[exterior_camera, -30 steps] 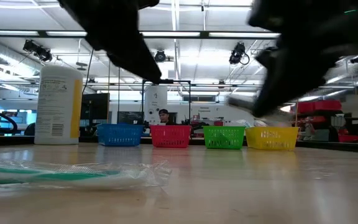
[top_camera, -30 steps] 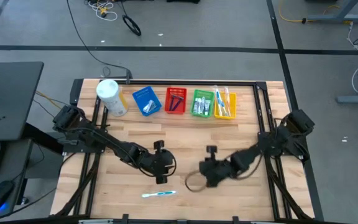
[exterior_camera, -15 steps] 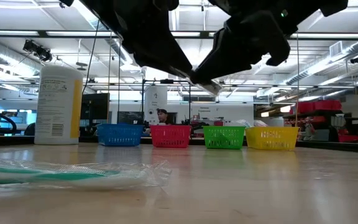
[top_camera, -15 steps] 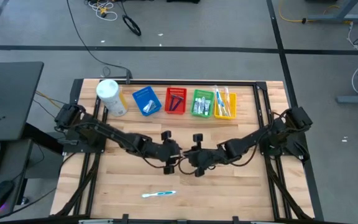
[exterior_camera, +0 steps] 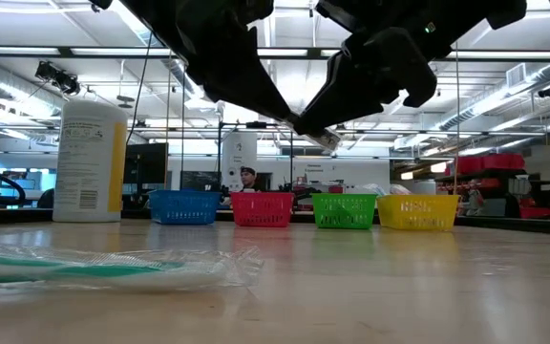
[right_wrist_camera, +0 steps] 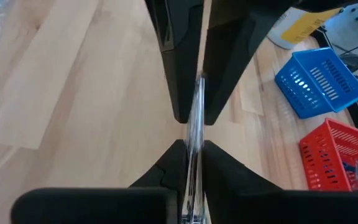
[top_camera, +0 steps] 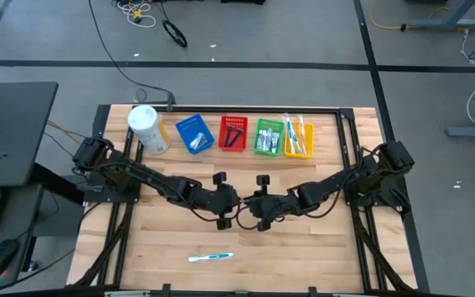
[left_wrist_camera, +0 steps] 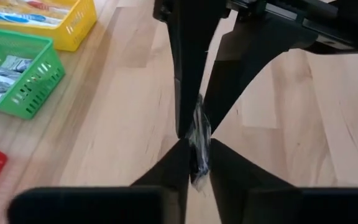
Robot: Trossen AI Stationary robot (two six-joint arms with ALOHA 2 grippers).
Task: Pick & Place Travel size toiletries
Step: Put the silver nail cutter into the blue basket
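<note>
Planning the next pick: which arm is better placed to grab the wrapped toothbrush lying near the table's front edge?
Left, probably: the wrapped toothbrush lies nearer the left gripper than the right gripper, though both pinch one wrapped item.

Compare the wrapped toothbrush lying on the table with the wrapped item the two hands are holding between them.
The wrapped toothbrush lies flat on the table's near edge, untouched; the held item hangs above mid-table, pinched by both the left hand and the right hand. The toothbrush shows a teal handle; the held item looks silvery and dark, and its kind is unclear. Both sit in clear, crinkled wrapping.
</note>
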